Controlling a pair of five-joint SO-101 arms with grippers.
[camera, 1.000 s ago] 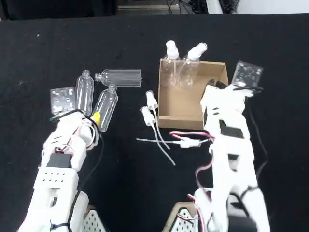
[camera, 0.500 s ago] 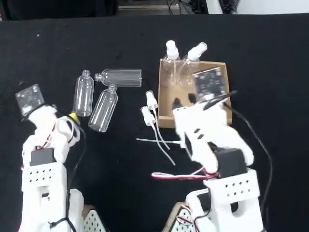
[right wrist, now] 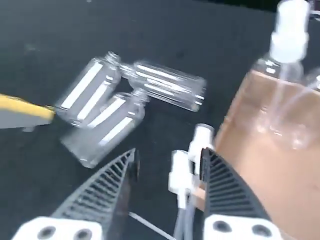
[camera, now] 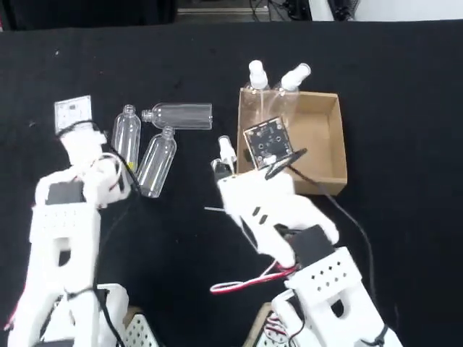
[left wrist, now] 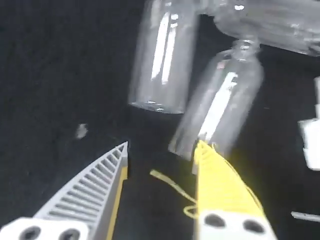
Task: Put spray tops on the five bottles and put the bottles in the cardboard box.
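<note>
Three uncapped clear bottles lie together left of centre: one (camera: 126,137), one (camera: 179,114) and one (camera: 157,163). My left gripper (left wrist: 162,147) is open just short of the bases of two of these bottles (left wrist: 162,55) (left wrist: 217,110); its yellow finger (left wrist: 220,185) almost touches the nearer one. My right gripper (right wrist: 169,155) is open over two white spray tops (right wrist: 179,172) (right wrist: 200,142), which lie beside the cardboard box (camera: 322,137). Two capped bottles (camera: 255,94) (camera: 286,94) lean in the box's far end.
The black table (camera: 391,238) spreads around everything. The right arm's body (camera: 268,206) covers the ground in front of the box. A thin dip tube (camera: 211,210) sticks out from under it. The left arm (camera: 72,202) stands near the table's left side.
The right arm swung left from over the box to above the spray tops. The left arm pulled away left, then came forward to the bottle bases.
</note>
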